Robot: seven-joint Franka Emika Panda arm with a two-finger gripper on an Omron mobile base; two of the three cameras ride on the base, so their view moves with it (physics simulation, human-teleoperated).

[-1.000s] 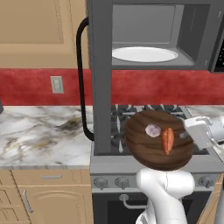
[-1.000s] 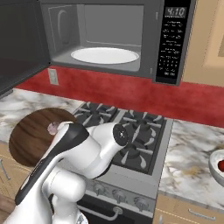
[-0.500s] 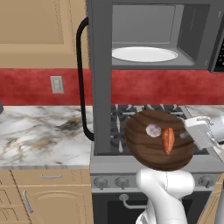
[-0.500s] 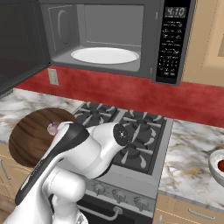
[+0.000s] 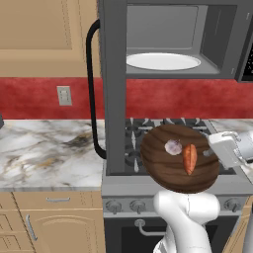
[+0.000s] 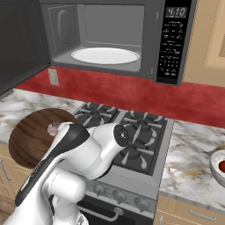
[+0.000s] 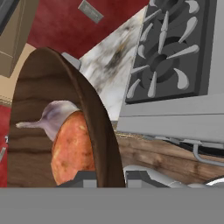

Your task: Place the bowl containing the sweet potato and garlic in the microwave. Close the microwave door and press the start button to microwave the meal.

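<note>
so far the pincer (image 7: 104,177) pinches the rim of the wide dark brown wood-grain bowl (image 5: 179,158), held in the air over the stove front with the orange tapered sweet potato (image 5: 189,158) and pale garlic bulb (image 5: 173,146) inside. the dark grey microwave (image 6: 115,37) stands open above, its white turntable bare. loading, closing the door (image 5: 112,89) and pressing start remain.
</note>
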